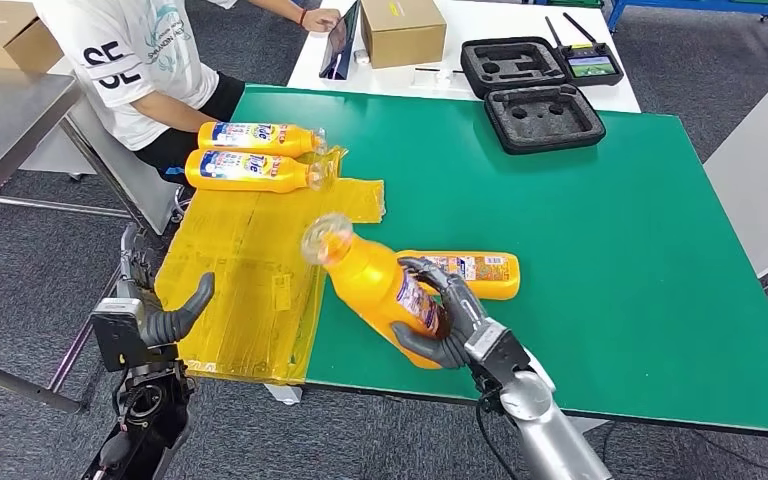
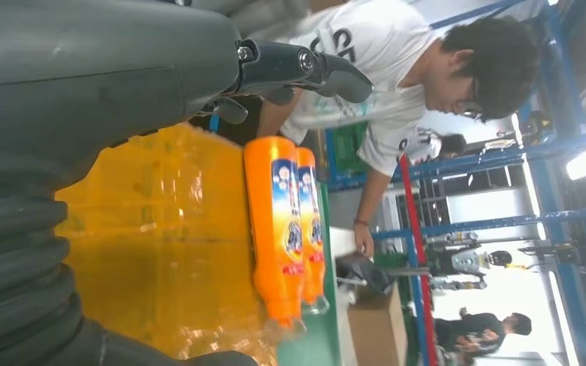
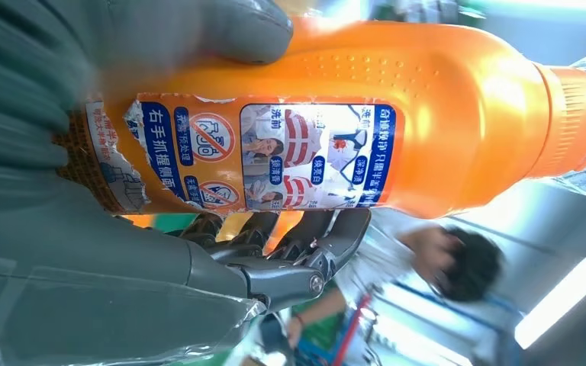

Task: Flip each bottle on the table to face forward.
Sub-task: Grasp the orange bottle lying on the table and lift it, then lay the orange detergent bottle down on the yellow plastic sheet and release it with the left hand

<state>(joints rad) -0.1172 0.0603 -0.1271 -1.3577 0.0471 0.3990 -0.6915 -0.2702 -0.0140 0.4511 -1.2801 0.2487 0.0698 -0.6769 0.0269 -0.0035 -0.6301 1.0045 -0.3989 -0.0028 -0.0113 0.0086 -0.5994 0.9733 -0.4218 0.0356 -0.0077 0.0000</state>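
At the far left, the left hand (image 1: 165,322) hovers off the tabletop's near-left corner, fingers apart and holding nothing; it looks parked out of the way. Beside it a yellow sheet (image 1: 240,290) covers the left end of the green tabletop (image 1: 610,250) and hangs a little over the near edge. At the sheet's far end two bottles (image 1: 258,136) (image 1: 252,170) lie side by side, touching or nearly so, labels up and caps pointing right; their front labels seem already shown, so I judge them done. A person (image 1: 140,70) in a white shirt sits just behind them, close to that far-left corner, which leaves little room there.

Toward the middle, the right hand (image 1: 445,315) grips a third bottle (image 1: 380,285) around its lower body, lifted clear of the tabletop and tilted, cap pointing up and away to the left. The right wrist view shows a label panel of small pictures and warning marks beside the thumb, probably the back, so this looks like mid-flip. Just behind the hand a fourth bottle (image 1: 475,270) lies flat on the green, label up, cap end hidden.

To the right the green surface is open to its edge. Two black foam cases (image 1: 540,115) sit at the far side, well apart from the bottles.
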